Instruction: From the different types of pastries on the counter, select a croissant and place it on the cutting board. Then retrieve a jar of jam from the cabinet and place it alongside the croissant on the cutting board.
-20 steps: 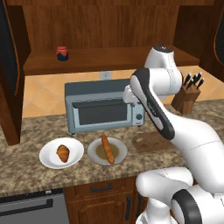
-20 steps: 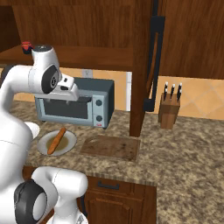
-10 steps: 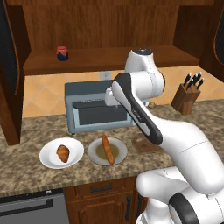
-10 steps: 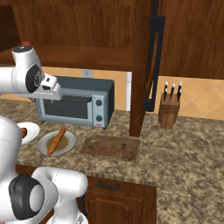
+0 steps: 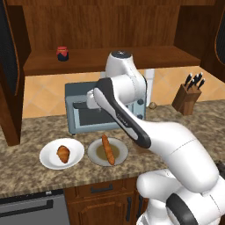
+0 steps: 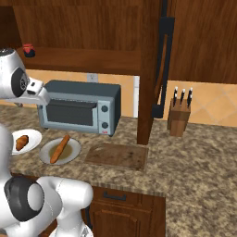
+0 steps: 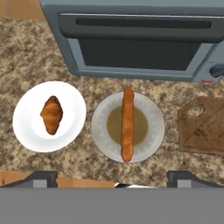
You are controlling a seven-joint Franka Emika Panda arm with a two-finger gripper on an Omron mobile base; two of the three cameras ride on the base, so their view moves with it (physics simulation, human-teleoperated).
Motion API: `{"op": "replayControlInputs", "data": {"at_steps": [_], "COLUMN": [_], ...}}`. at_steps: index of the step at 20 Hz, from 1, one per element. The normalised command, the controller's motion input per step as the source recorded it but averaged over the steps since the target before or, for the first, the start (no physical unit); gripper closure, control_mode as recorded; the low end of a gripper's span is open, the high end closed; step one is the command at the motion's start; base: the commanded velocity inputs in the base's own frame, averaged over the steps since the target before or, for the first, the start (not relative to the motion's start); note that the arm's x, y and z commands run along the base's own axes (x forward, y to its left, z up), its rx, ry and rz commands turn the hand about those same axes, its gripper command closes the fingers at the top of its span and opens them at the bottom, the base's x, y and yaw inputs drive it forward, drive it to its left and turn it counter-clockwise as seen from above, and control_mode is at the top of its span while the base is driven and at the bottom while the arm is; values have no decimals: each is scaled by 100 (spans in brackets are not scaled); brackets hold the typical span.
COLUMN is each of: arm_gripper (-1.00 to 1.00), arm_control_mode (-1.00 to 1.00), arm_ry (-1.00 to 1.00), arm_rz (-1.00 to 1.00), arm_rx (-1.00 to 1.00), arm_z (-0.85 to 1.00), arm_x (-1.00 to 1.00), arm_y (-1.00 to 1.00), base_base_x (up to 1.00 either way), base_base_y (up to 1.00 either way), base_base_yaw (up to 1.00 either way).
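Arm: I had it raised over the counter (image 5: 26, 176), hand in front of the toaster oven (image 6: 78, 106), pointing down.
Gripper (image 7: 111, 177): jaws stood wide, nothing held.
Croissant (image 7: 52, 114): on the white plate (image 7: 26, 131).
Cutting board (image 6: 118, 156): bare, right of the bread-stick plate (image 7: 153, 131).
Jam jar (image 5: 63, 53): on the cabinet shelf (image 5: 132, 59).

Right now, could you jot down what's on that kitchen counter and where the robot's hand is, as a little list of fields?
croissant: lies on a white plate, leftmost on the counter
bread stick: lies on a grey plate, beside the white one
cutting board: bare, right of the grey plate
toaster oven: behind the plates, door shut
jar of jam: on the cabinet shelf, above the oven
knife block: far right on the counter
gripper: open, holding nothing, high above the two plates, looking down
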Motion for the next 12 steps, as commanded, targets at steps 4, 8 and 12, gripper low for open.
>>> {"op": "replayControlInputs", "data": {"at_steps": [4,8,12], "arm_gripper": [-100,-100,-100], "arm_control_mode": [-100,-100,-100], "arm_ry": [0,0,3], "arm_rz": [0,0,0], "arm_rx": [0,0,0], "arm_z": [-4,-4,-7], "arm_x": [0,0,0], "arm_y": [59,55,48], "base_base_x": [0,0,0], "base_base_y": [0,0,0], "base_base_yaw": [0,0,0]}}
